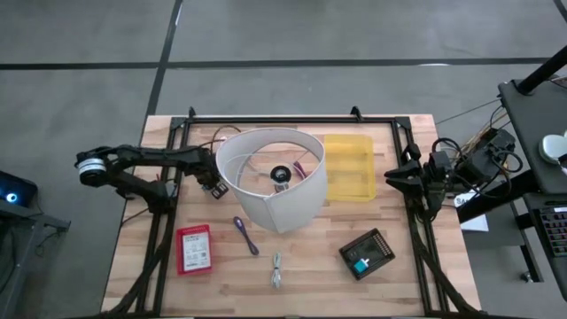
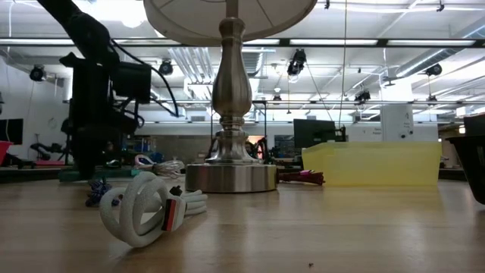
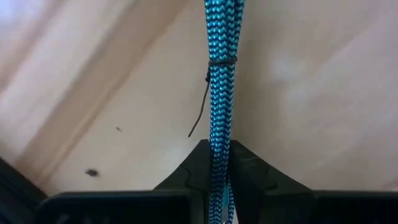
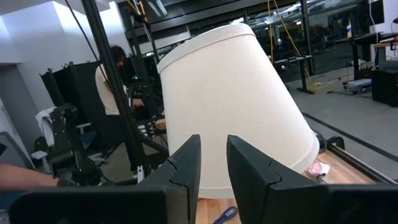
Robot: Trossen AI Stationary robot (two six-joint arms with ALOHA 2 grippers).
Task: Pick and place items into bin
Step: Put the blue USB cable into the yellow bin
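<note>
My left gripper [image 3: 219, 163] stands at the white lampshade's [image 1: 270, 177] left side [image 1: 213, 187] and is shut on a blue braided cord [image 3: 222, 68]. A thin dark tie [image 3: 217, 62] is wound round the cord. My right gripper [image 4: 213, 165] waits at the table's right side [image 1: 396, 177], beside the yellow bin [image 1: 348, 166], open by a narrow gap and touching nothing. A purple pen-like tool [image 1: 245, 235] and a silvery coiled piece [image 1: 276, 268] lie flat on the near half of the table. The bin rests flat on the wood [image 2: 379, 163]. My left gripper pinches the blue braided cord between its two fingers, the cord [image 3: 221, 140] running lengthwise out past the fingertips. The fingers point down at the wooden table. Whether the cord's far part lies on the wood or hangs just above it, I cannot tell.
A lamp with a metal base [image 2: 231, 178] stands mid-table under the shade. A red box [image 1: 193, 248] lies near left, a black device [image 1: 366, 252] near right. A black frame rail [image 1: 292, 118] borders the table. A person [image 4: 112, 81] stands beyond the table.
</note>
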